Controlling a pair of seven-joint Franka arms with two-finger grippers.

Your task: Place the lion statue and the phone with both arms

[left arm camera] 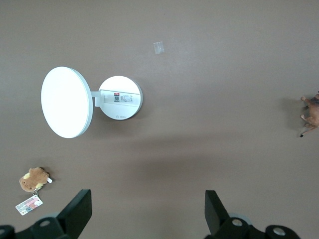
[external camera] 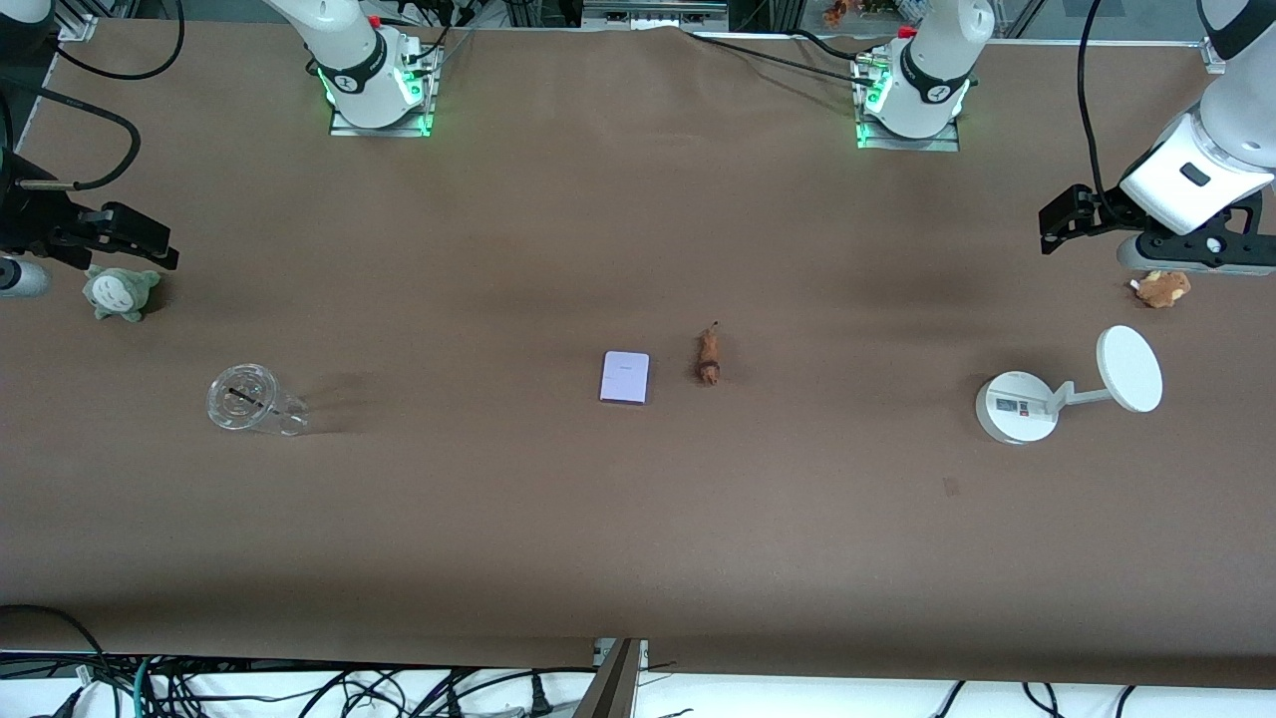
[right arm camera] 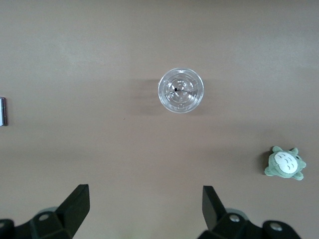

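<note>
The lion statue [external camera: 709, 358] and the lavender phone [external camera: 625, 377] lie side by side at the centre of the frame, untouched, so both look already placed or not yet picked, with the empty left gripper [external camera: 1059, 225] at right edge and right gripper [external camera: 135, 237] at left edge both spread open

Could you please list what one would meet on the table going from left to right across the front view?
green plush toy → clear cup → phone → lion statue → white stand
</note>
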